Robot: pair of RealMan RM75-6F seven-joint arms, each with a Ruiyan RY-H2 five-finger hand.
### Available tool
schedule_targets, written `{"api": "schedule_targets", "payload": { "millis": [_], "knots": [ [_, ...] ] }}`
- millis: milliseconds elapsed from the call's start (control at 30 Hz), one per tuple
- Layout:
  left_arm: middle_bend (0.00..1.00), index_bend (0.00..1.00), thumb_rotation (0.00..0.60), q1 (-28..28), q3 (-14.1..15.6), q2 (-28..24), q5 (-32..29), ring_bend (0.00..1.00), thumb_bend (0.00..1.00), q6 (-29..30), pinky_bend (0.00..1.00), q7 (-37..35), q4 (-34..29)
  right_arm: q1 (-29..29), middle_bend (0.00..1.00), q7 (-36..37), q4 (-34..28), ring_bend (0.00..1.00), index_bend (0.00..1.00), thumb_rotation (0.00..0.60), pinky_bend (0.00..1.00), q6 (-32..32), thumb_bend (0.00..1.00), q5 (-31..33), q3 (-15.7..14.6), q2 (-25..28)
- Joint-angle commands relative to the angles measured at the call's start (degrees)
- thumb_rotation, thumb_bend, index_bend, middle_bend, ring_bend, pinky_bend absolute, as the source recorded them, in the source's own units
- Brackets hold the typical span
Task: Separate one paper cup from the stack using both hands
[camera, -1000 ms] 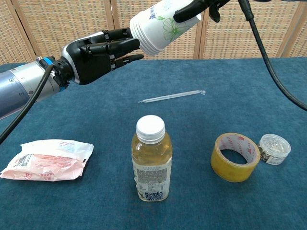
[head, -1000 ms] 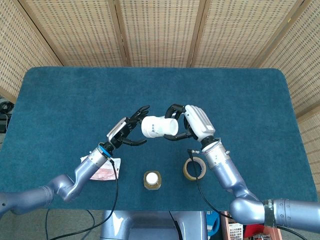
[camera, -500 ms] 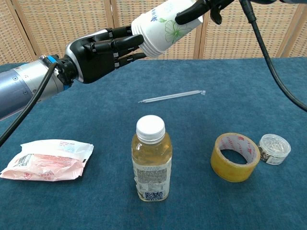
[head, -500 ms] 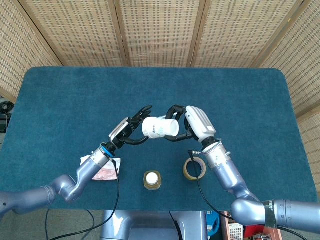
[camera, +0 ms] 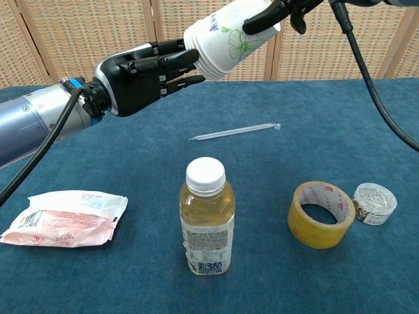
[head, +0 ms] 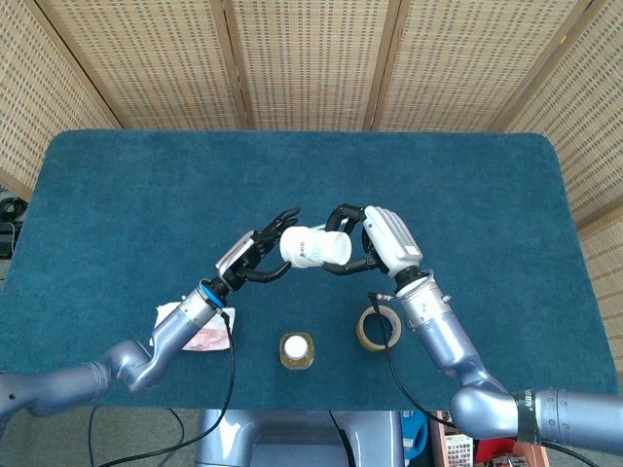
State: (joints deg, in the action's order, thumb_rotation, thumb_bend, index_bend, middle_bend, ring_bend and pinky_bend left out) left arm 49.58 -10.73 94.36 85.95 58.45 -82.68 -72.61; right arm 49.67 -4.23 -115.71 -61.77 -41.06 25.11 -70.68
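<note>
A stack of white paper cups (head: 313,247) (camera: 226,38) with a green flower print lies on its side in the air above the middle of the table. My right hand (head: 375,238) (camera: 281,9) grips its bottom end. My left hand (head: 255,255) (camera: 141,75) is at the stack's rim end, its fingers spread and reaching around the stack's rims, the fingertips (camera: 186,60) touching it. I cannot tell whether they grip it.
On the blue table (head: 117,195) stand a capped bottle of yellow liquid (camera: 207,219) (head: 297,351), a yellow tape roll (camera: 321,214) (head: 379,327) and a small round tin (camera: 375,202). A wrapped straw (camera: 234,131) lies mid-table. A pink packet (camera: 62,218) (head: 202,335) lies at the front left.
My left hand has moved slightly right at the stack's rim end, its fingers still around the rims. The cups and right hand have shifted slightly right.
</note>
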Motion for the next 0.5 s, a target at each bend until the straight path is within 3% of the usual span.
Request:
{"api": "schedule_targets", "payload": {
  "millis": [33, 500],
  "knots": [
    [0.00, 0.58, 0.600, 0.0, -0.1, 0.0, -0.2, 0.00, 0.44, -0.1, 0.00, -0.1, 0.1, -0.1, 0.66, 0.0, -0.1, 0.52, 0.75, 0.600, 0.74, 0.0, 0.24, -0.1, -0.1, 0.1],
    [0.00, 0.68, 0.600, -0.2, -1.0, 0.2, -1.8, 0.00, 0.45, -0.8, 0.00, 1.1, -0.3, -0.3, 0.66, -0.1, -0.7, 0.52, 0.75, 0.600, 0.74, -0.2, 0.25, -0.5, -0.3, 0.3]
  ]
}}
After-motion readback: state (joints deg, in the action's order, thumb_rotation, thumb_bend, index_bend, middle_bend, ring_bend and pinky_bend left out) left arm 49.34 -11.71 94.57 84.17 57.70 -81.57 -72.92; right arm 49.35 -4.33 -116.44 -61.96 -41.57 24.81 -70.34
